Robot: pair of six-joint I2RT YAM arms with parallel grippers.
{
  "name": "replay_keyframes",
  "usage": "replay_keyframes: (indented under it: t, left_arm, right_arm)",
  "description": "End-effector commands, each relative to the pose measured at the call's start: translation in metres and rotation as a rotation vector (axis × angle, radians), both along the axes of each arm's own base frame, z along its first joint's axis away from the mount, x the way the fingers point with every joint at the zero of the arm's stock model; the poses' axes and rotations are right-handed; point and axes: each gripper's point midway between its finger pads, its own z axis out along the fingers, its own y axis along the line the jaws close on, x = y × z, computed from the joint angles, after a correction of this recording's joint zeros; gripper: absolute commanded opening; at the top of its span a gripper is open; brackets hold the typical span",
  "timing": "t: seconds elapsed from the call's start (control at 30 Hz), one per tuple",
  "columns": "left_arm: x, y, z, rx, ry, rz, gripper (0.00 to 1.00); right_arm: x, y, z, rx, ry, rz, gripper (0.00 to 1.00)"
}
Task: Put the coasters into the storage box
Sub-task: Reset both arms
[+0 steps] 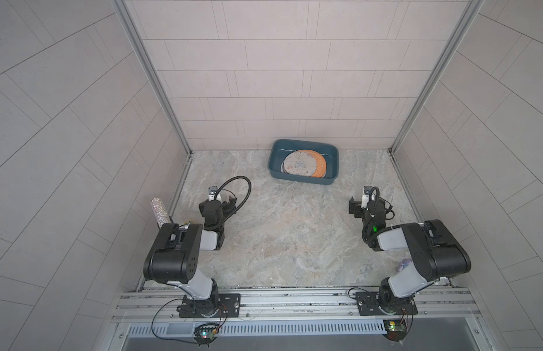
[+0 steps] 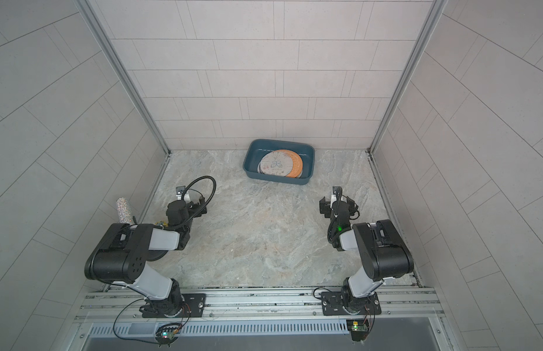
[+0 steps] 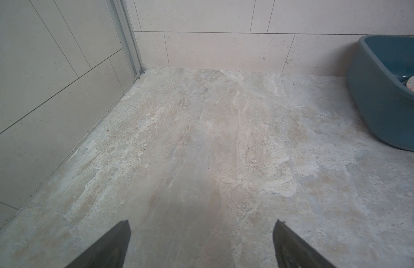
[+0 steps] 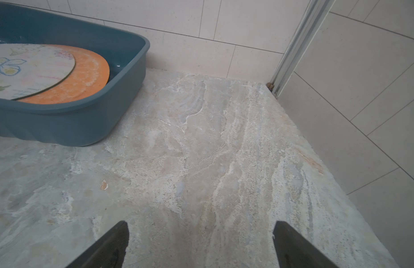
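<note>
Teal plastic walls mark the storage box, which I see at the far middle of the stone-patterned tabletop, close to the tiled back wall. The coasters lie inside it in an overlapping pile. A pale butterfly-print coaster is on top, and an orange coaster pokes out from under it toward the box's right end. In both top views a few more rims show beneath the pile on its left, but I cannot count them from here. On my left wrist feed the left gripper has its jaws spread wide, with only bare tabletop between them. It holds and touches nothing, and the box is well off to one side. The right gripper looks the same: jaws fully apart and empty, above plain tabletop, with the box corner ahead of it but apart. Both arms are folded back near their bases, well short of the box. A glittery cylinder stands upright by the left side wall.
</note>
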Motion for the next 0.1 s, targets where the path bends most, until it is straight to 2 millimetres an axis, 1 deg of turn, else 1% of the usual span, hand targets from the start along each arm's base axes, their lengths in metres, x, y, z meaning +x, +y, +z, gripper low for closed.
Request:
replay_keyframes:
  t: [0.0,0.07]
  left_arm:
    - [0.0030,0.0029,0.0074,0.002,-0.029,0.010,1.00]
    - [0.0028,0.0043,0.0074,0.001,-0.029,0.017,1.00]
  right_arm:
    - [-0.0025,-0.0079,0.0076,-0.030,-0.035,-0.057,1.00]
    - [-0.0022,-0.0084,0.0073,-0.032,-0.031,-0.060,1.00]
